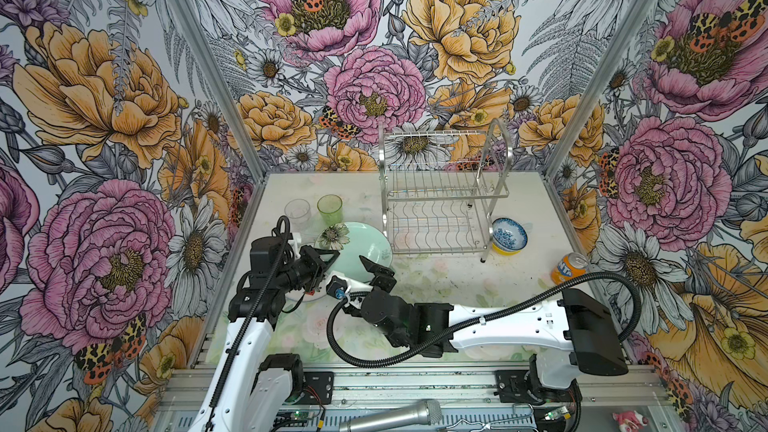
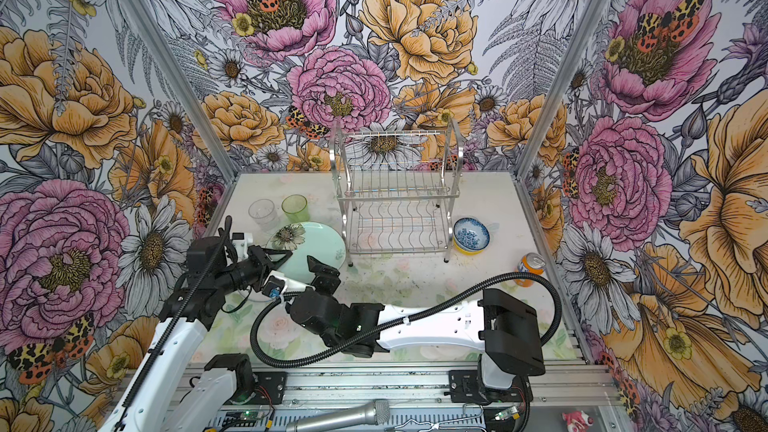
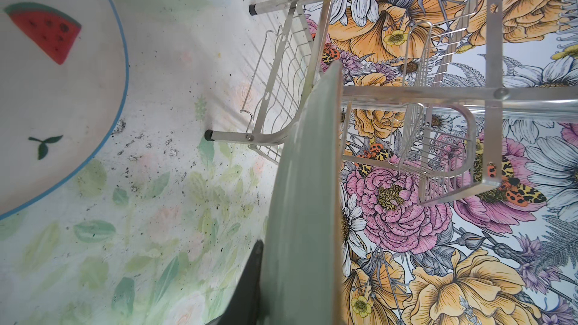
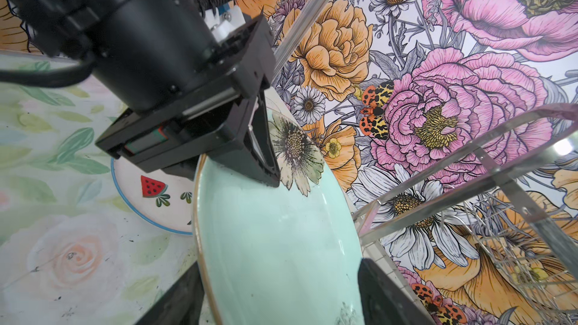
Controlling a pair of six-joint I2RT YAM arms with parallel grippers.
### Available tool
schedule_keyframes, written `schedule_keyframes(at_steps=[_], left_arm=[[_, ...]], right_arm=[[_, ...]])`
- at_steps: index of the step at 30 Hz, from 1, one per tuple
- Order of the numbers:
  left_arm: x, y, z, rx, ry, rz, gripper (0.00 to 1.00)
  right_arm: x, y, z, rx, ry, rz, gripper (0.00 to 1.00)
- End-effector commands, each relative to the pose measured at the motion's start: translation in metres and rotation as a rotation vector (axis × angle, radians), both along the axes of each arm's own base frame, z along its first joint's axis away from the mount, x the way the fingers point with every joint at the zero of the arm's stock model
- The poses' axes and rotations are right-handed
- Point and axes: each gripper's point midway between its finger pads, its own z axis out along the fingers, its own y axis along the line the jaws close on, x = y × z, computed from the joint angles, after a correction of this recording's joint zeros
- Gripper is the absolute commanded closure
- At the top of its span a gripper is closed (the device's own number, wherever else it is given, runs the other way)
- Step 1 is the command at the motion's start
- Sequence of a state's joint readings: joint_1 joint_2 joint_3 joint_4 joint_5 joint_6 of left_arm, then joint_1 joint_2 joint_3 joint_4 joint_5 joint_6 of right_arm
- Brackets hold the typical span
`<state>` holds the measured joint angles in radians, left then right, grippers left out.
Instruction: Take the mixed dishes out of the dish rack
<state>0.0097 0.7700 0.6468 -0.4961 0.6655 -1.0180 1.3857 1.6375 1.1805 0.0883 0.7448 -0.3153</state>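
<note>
Both top views: clamping the left rim of the tilted pale green plate (image 1: 363, 243) with the left claw (image 1: 332, 254), just near-left of the dish rack (image 1: 449, 194); holding the right claw (image 1: 365, 270) open around its near rim. Left wrist view: looking along the plate edge-on toward the rack. Right wrist view: straddling the plate with wide-open jaws, not gripping; hovering above a watermelon plate (image 4: 147, 204) lying on the table (image 4: 62, 245).

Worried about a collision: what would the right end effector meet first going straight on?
Probably the pale green plate, sitting between the right end effector's open jaws; beyond it, the left end effector.
</note>
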Motion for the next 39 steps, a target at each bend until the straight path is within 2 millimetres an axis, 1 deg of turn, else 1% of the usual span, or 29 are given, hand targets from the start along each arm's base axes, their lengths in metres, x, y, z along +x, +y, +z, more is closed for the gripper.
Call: schedule_keyframes(at_steps=[1, 6, 8, 11, 14, 17, 18, 20, 22, 23, 25, 28, 31, 35, 39], left_arm=[[0.009, 0.0, 0.026, 0.001, -0.128, -0.014, 1.0], [0.011, 0.002, 0.022, 0.016, -0.123, -0.008, 1.0], [0.011, 0.004, 0.019, 0.021, -0.119, -0.001, 1.0], [0.012, 0.006, 0.015, 0.037, -0.118, 0.009, 1.0], [0.013, 0.011, 0.011, 0.058, -0.121, 0.031, 1.0], [0.013, 0.019, 0.007, 0.092, -0.129, 0.07, 1.0], [0.014, 0.023, 0.005, 0.111, -0.134, 0.089, 1.0], [0.013, 0.034, -0.002, 0.156, -0.125, 0.129, 1.0], [0.013, 0.046, -0.005, 0.196, -0.128, 0.163, 1.0], [0.013, 0.052, -0.008, 0.214, -0.124, 0.182, 1.0], [0.012, 0.067, -0.013, 0.257, -0.111, 0.226, 1.0], [0.009, 0.088, -0.019, 0.307, -0.101, 0.289, 1.0], [0.007, 0.103, -0.028, 0.336, -0.081, 0.339, 1.0], [0.009, 0.112, -0.045, 0.352, -0.043, 0.364, 1.0], [0.013, 0.114, -0.061, 0.341, -0.004, 0.36, 1.0]], right_arm=[[0.004, -0.012, 0.022, 0.092, 0.011, -0.024, 0.19], [0.01, -0.025, 0.028, 0.135, 0.028, -0.043, 0.12], [0.013, -0.032, 0.031, 0.157, 0.036, -0.055, 0.11], [0.017, -0.047, 0.037, 0.202, 0.051, -0.076, 0.09], [0.02, -0.067, 0.043, 0.267, 0.08, -0.089, 0.08], [0.027, -0.095, 0.05, 0.334, 0.1, -0.117, 0.08], [0.03, -0.107, 0.055, 0.366, 0.099, -0.135, 0.08], [0.034, -0.132, 0.059, 0.417, 0.097, -0.176, 0.08], [0.037, -0.162, 0.064, 0.469, 0.082, -0.225, 0.08], [0.037, -0.175, 0.068, 0.494, 0.073, -0.244, 0.08], [0.039, -0.202, 0.069, 0.534, 0.055, -0.291, 0.07], [0.039, -0.237, 0.07, 0.58, 0.035, -0.343, 0.06], [0.035, -0.269, 0.072, 0.632, 0.009, -0.399, 0.06], [0.028, -0.302, 0.072, 0.697, -0.021, -0.453, 0.05], [0.019, -0.321, 0.074, 0.737, -0.033, -0.462, 0.05]])
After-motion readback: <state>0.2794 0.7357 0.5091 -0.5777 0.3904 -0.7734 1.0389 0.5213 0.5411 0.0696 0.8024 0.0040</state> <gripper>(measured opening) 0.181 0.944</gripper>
